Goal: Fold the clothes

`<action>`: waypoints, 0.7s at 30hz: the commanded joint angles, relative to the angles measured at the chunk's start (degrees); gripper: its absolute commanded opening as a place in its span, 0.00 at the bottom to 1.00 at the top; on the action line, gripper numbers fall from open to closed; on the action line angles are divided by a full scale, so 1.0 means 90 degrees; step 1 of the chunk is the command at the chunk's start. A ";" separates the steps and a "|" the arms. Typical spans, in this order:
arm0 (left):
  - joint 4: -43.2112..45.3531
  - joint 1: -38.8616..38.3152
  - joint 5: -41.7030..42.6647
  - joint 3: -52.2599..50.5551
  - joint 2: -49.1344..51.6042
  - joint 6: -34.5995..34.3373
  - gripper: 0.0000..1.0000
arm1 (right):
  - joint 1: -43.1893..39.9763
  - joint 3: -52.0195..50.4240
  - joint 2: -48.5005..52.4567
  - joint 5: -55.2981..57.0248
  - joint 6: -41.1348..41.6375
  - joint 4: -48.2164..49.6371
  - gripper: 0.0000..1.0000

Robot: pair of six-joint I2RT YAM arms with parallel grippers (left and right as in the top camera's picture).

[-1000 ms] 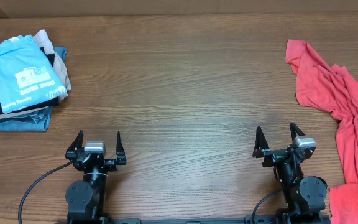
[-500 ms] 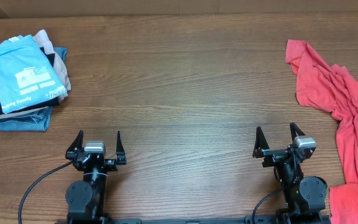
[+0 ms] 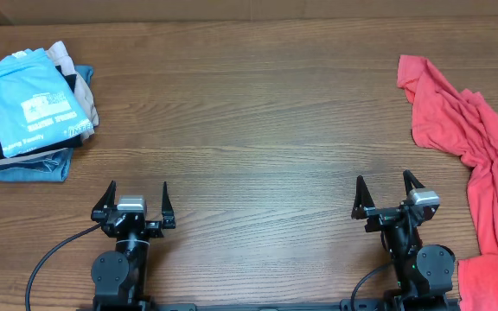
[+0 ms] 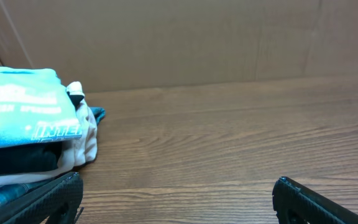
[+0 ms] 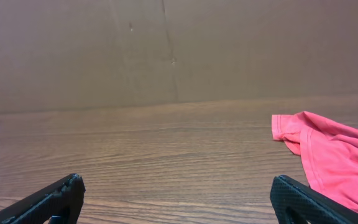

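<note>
The clothes are a coral-red T-shirt [image 3: 474,164] lying crumpled along the table's right side, running from the far right down to the front right corner. The right wrist view shows its near edge [image 5: 334,155] to the right of my fingers. My right gripper [image 3: 386,193] stands open near the front edge, left of the shirt and not touching it; only bare wood lies between its jaws [image 5: 179,186]. My left gripper [image 3: 135,196] is open at the front left with nothing in it [image 4: 178,190].
A stack of folded garments [image 3: 28,108], topped by a light blue T-shirt with white print, sits at the far left and shows in the left wrist view [image 4: 30,137]. A brown cardboard wall [image 5: 166,50] stands behind the wooden table [image 3: 249,130].
</note>
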 commanded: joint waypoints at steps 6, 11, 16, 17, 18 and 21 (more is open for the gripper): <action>0.0012 -0.0053 0.0075 -0.0022 -0.0061 -0.0017 1.00 | -0.0015 -0.0066 -0.0032 0.0039 -0.0024 0.0039 1.00; 0.0010 -0.0053 0.0151 -0.0022 -0.0061 -0.0022 1.00 | -0.0015 -0.0066 -0.0022 0.0032 -0.0019 0.0044 1.00; 0.0126 -0.0051 0.0367 0.0029 -0.0061 -0.0695 1.00 | -0.0017 -0.0039 -0.0022 0.0029 0.1013 0.0124 1.00; 0.0097 -0.0051 0.0374 0.0087 -0.0061 -0.0738 1.00 | -0.0017 0.0017 -0.0022 -0.0005 0.1032 0.0078 1.00; 0.0000 -0.0051 0.0369 0.0202 -0.0061 -0.0811 1.00 | -0.0017 0.0134 -0.0019 -0.0007 0.1025 -0.0027 1.00; -0.0321 -0.0051 0.0372 0.0624 -0.0049 -0.0831 1.00 | -0.0017 0.0500 -0.0007 0.0141 0.0954 -0.0291 1.00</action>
